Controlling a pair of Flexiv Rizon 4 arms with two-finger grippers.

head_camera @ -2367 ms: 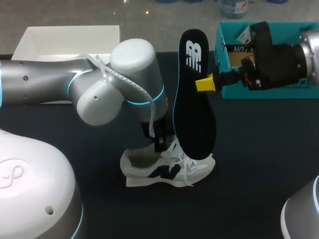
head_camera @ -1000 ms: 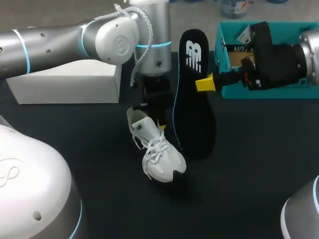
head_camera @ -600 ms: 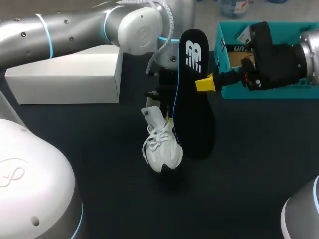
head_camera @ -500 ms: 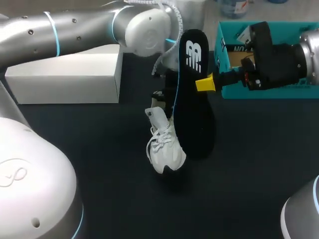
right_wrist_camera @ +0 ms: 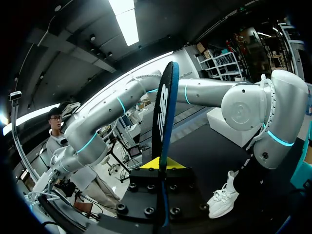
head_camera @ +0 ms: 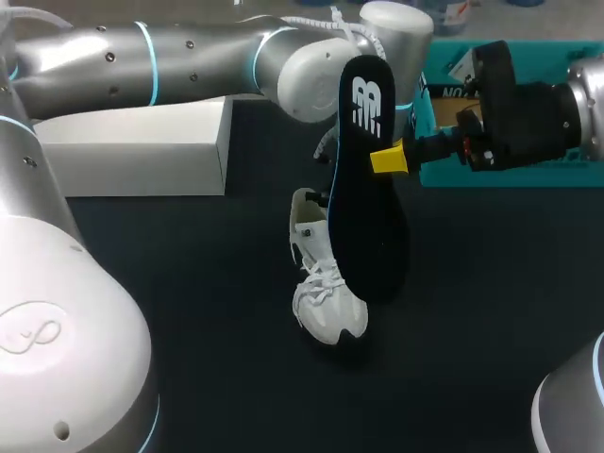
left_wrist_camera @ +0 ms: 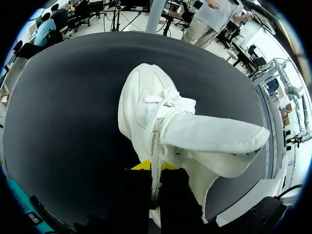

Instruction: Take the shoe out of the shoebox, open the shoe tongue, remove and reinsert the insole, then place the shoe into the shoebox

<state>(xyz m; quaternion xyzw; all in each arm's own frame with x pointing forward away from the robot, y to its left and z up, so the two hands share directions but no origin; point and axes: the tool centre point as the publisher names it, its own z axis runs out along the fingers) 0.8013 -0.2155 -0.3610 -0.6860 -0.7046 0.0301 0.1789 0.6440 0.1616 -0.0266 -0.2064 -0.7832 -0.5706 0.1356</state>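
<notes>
With reinsertion seemingly in hand, the left gripper (left_wrist_camera: 151, 168) is holding the white sneaker (head_camera: 326, 288) nearly flat just beside the black insole (head_camera: 366, 203) that the right gripper (head_camera: 382, 159) is pinching upright; next, the insole's toe needs aiming into the shoe's opening.

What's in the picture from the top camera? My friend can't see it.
The right hand holds a black insole upright, and beside it the left arm holds a white shoe nearly flat at the black table. A white box sits at the back left, a teal shoebox at the back right.
</notes>
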